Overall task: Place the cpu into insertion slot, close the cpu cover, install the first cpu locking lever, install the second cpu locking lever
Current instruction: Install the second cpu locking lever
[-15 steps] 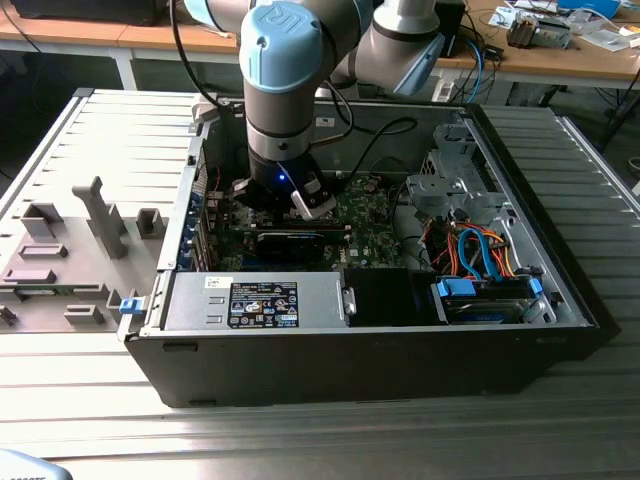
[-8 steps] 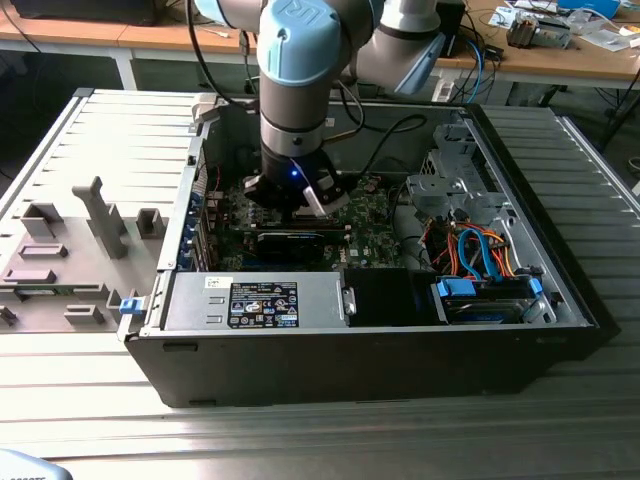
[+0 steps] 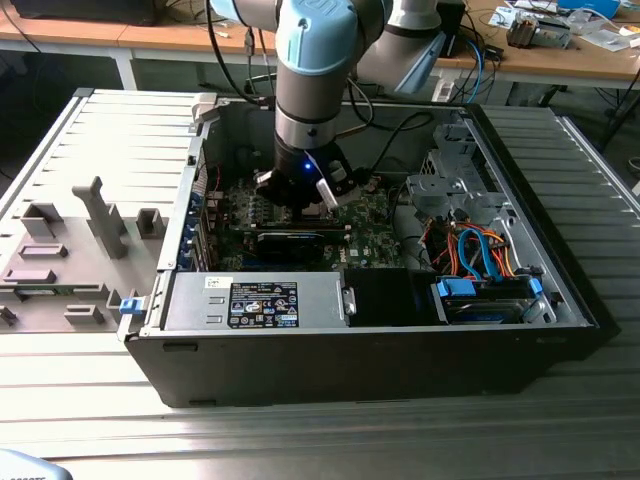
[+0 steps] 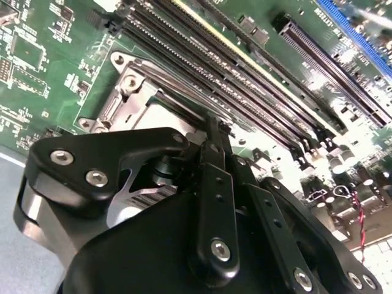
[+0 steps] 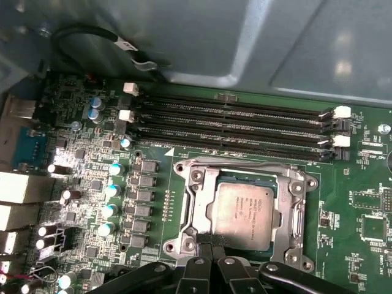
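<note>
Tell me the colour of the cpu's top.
Dull silver-grey metal; the cpu shows best in the first wrist view, sitting in the insertion slot.

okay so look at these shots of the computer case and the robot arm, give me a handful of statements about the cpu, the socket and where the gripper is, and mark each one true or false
1. The cpu lies in the insertion slot with its metal top showing. True.
2. The cpu cover sits around the cpu, framing it. True.
3. The gripper hangs outside the case, over the grey table. False: it is down inside the open case, at the edge of the insertion slot.
4. The long memory slots beside the insertion slot are on the green circuit board. True.
5. The gripper carries the cpu in the air. False: the cpu rests in the insertion slot.
</note>
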Controlling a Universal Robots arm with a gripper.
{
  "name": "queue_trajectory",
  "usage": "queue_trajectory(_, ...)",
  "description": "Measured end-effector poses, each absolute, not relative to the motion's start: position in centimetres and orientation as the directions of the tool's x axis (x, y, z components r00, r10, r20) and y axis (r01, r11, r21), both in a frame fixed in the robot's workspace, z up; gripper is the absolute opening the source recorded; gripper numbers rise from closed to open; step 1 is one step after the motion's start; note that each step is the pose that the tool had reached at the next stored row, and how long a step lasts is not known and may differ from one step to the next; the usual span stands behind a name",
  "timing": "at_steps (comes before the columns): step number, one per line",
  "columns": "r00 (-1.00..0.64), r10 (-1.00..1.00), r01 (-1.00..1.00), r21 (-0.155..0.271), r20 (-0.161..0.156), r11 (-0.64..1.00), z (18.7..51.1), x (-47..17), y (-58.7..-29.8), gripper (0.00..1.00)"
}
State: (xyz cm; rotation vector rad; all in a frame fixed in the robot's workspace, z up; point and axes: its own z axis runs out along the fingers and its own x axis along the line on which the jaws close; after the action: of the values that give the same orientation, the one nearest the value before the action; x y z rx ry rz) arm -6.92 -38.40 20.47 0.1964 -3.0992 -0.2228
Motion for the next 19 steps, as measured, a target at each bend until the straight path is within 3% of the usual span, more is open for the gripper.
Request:
queue_trajectory(10,-0.992,-0.126,-0.123,0.066,0.030,0.990,20.5,-6.3,-35.3,0.11)
queue_trajectory(19,-0.992,-0.125,-0.123,0.057,0.032,0.991,23.7,-6.1,-35.0,0.11)
